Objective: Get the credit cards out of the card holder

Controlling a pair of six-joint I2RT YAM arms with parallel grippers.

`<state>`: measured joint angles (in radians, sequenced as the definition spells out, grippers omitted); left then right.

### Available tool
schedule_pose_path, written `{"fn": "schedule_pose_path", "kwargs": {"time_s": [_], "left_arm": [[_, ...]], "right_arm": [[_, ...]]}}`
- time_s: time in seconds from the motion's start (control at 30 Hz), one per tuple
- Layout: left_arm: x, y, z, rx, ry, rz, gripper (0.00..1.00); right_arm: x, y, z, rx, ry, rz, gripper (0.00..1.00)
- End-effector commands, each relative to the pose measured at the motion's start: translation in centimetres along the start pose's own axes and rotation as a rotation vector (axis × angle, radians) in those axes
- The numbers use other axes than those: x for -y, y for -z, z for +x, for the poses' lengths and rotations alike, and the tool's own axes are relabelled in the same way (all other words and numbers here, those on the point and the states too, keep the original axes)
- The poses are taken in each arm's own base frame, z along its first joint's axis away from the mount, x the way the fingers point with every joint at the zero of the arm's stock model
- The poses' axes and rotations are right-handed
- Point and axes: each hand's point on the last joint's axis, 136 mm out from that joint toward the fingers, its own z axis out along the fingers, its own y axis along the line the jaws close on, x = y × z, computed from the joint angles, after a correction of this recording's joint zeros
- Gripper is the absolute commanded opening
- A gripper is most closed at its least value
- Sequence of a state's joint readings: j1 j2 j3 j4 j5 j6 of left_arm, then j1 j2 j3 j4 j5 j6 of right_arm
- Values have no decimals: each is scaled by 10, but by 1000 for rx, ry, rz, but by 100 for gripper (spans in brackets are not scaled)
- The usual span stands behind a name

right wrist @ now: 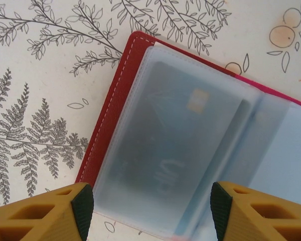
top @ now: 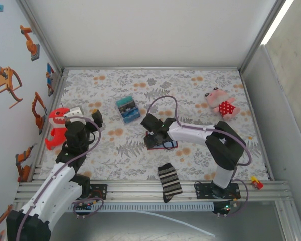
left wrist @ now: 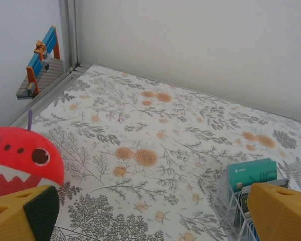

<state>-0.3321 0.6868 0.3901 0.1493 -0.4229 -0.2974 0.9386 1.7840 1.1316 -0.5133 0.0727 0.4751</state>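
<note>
The small dark-red folding card holder (right wrist: 108,115) lies open in the middle of the floral bench (top: 200,90), with a thin flat credit card (right wrist: 175,150) inside its frosted plastic sleeve. The right pincer (right wrist: 148,211) hovers over it, fingers apart, gripping nothing. The left pincer (left wrist: 155,213), wide apart, idles at the left. Extraction looks about to start: the next move calls for pinching the card's edge and sliding it out. Its print is too blurred to read.

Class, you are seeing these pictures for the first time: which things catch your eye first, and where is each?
The bright red plush shark with white teeth stands out at the left edge of the flowered table. In the middle, the right tool hovers open over the opened dark-red card holder, a card showing through its frosted pocket. A pink plush toy in red dots lies far right.
</note>
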Motion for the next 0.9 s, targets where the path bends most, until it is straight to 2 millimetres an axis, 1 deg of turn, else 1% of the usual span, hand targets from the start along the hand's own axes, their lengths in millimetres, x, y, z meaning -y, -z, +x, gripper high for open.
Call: {"fn": "schedule_pose_path", "kwargs": {"time_s": [0.0, 0.2, 0.4, 0.53, 0.87], "left_arm": [[-6, -2, 1, 2, 32, -31, 97], [-4, -5, 4, -14, 35, -25, 97], [-5, -7, 6, -33, 49, -33, 97], [-3, -8, 6, -42, 55, -31, 97], [2, -7, 5, -65, 42, -9, 97]], "right_arm": [[-4, 1, -5, -2, -1, 6, 63], [-7, -5, -3, -20, -2, -1, 64], [-3, -11, 5, -50, 0, 18, 65], [-5, -14, 8, -60, 1, 13, 65], [2, -22, 18, -80, -4, 37, 60]]}}
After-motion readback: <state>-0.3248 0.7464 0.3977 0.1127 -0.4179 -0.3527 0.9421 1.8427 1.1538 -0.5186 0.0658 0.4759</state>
